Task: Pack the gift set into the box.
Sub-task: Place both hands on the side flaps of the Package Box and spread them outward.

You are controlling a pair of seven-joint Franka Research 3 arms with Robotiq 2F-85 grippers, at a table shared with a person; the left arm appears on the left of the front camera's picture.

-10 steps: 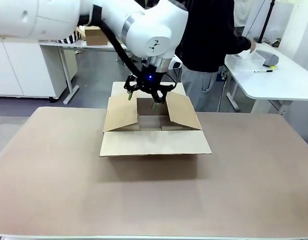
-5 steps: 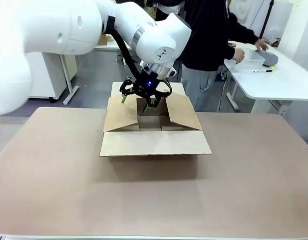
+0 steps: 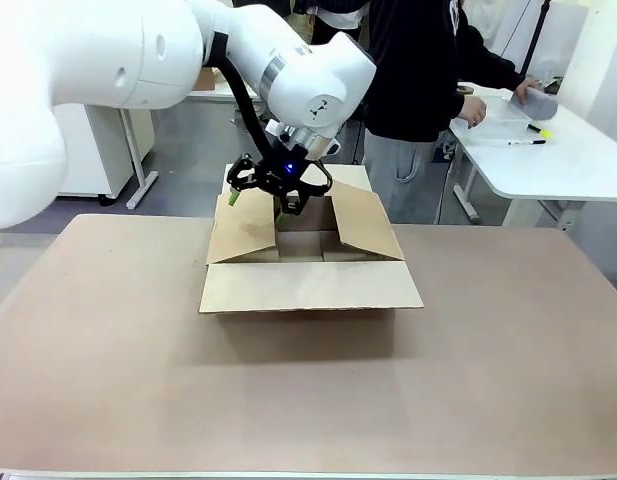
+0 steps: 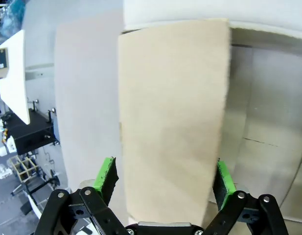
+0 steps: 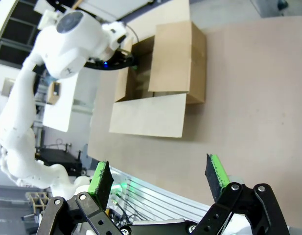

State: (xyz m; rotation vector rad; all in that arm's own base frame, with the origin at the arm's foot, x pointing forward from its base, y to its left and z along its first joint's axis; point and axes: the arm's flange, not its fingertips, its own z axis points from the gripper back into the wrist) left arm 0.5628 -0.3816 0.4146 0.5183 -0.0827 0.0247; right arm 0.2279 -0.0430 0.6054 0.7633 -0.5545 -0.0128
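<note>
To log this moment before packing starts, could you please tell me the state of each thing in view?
box: upright on the table, front and back flaps open, side flaps leaning inward.
left gripper: open, astride the left flap.
right gripper: open, empty, apart from the box.
person: standing, hands at a clear tub on the side table.

The box point(image 3: 306, 262) sat on the table point(image 3: 308, 400), toward its far middle, with its front and back flaps spread outward and its side flaps leaning inward. The left gripper point(image 3: 257, 203) hung above the box's left flap point(image 4: 170, 122), a finger toward each side of it. The right gripper point(image 5: 160, 177) was over the table, well apart from the box. A person point(image 3: 413, 70) stood behind the box, beside a side table point(image 3: 568, 165) at the far right.
</note>
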